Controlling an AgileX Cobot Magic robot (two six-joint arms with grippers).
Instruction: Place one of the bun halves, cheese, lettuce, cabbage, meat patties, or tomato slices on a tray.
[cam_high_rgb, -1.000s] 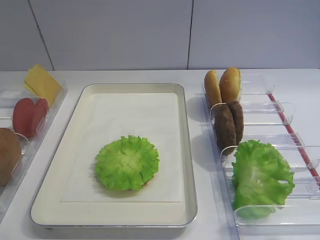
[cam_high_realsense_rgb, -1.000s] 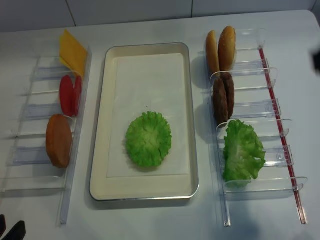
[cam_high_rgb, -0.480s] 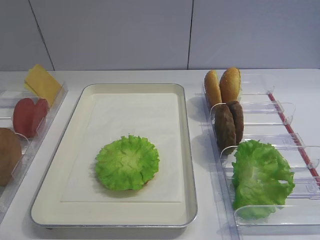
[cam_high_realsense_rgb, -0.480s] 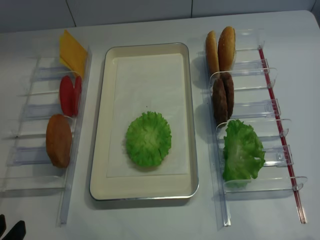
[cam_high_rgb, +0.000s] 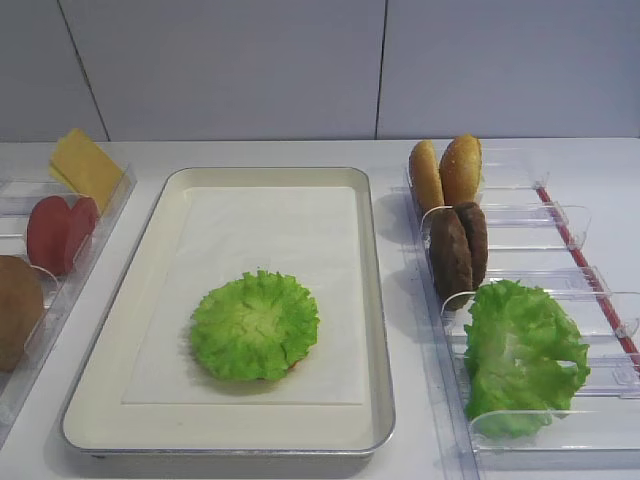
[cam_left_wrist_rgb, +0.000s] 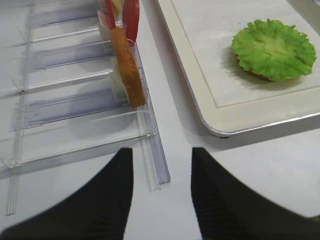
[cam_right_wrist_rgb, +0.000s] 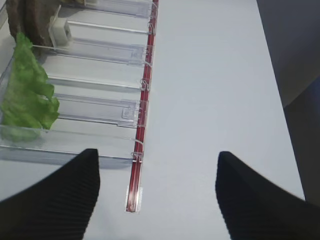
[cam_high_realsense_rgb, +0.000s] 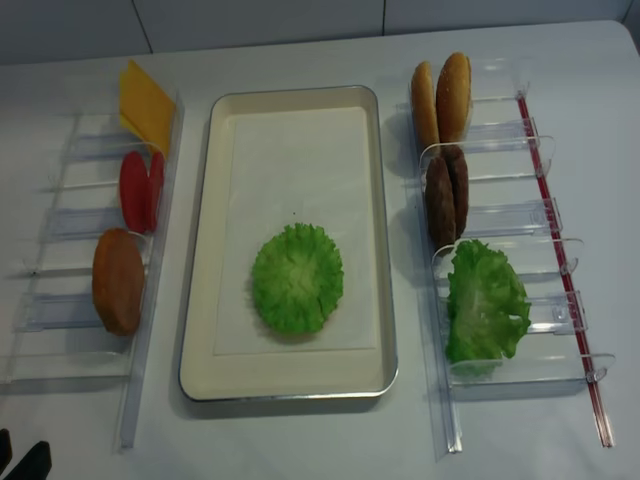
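Observation:
The round frilly lettuce (cam_high_rgb: 255, 325) lies on the paper in the near half of the cream tray (cam_high_rgb: 375, 300), with a brown edge showing under it. Two bun halves (cam_high_rgb: 446, 172) and the meat patties (cam_high_rgb: 458, 248) stand in the right rack, and the cabbage (cam_high_rgb: 522, 355) stands nearer. The left rack holds the cheese (cam_high_rgb: 85, 165), tomato slices (cam_high_rgb: 60, 232) and another bun half (cam_high_rgb: 18, 310). My left gripper (cam_left_wrist_rgb: 161, 165) is open over the near end of the left rack, holding nothing. My right gripper (cam_right_wrist_rgb: 157, 165) is open above bare table beside the right rack.
Clear plastic racks (cam_high_realsense_rgb: 505, 215) flank the tray on both sides. A red strip (cam_right_wrist_rgb: 142, 130) runs along the right rack's outer side. The table's right edge (cam_right_wrist_rgb: 280, 95) lies close to the right gripper. White table shows in front of the tray.
A dark shape at the right edge of the overhead view a second ago is gone. The food, tray and racks have not moved.

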